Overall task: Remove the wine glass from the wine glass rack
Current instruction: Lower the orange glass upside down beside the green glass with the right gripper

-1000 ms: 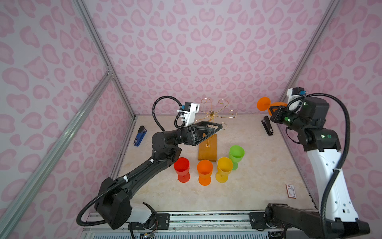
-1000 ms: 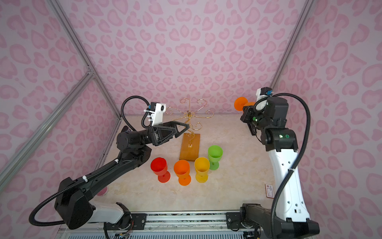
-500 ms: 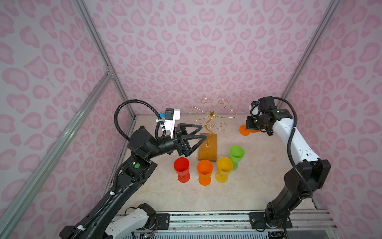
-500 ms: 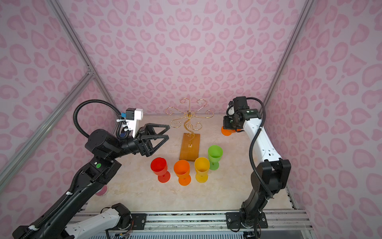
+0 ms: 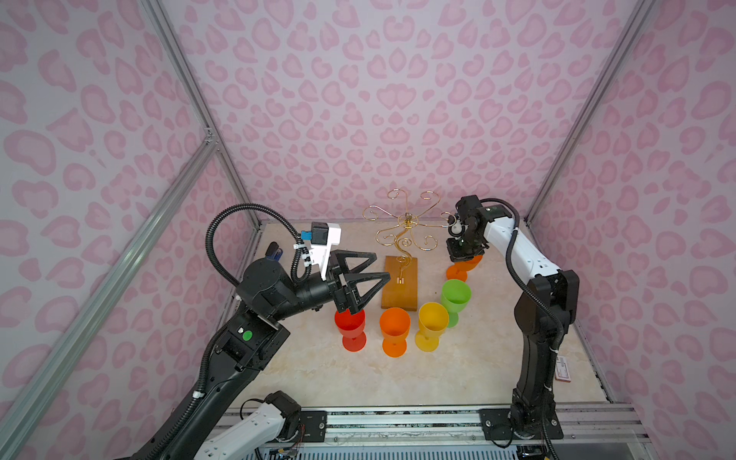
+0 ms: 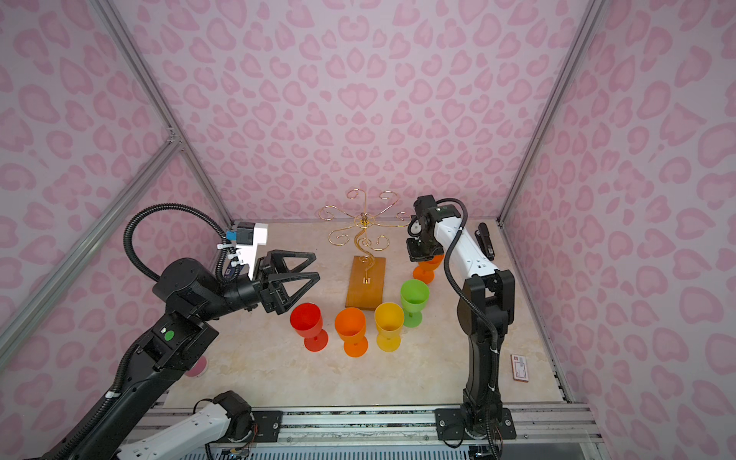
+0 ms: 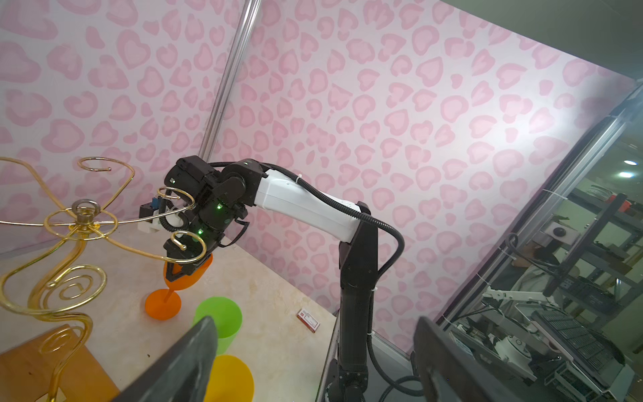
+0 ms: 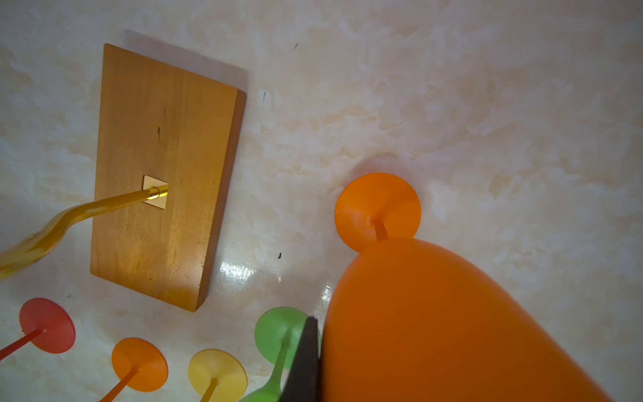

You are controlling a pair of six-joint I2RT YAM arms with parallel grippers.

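The gold wire wine glass rack stands on its wooden base at mid table; nothing hangs from its arms in both top views. To the right of the base, my right gripper is shut on the rim of an orange wine glass. The glass leans, its foot at the table top. One dark finger lies against the bowl; the other is hidden. My left gripper is open and empty, left of the rack, above the red glass.
Red, orange, yellow and green glasses stand in a row before the base. A black stapler lies at back right, a small card near the right edge and a blue item at back left.
My right arm brought the orange glass down from high on the right to the table beside the rack base. My left gripper drew back from the rack, still open.
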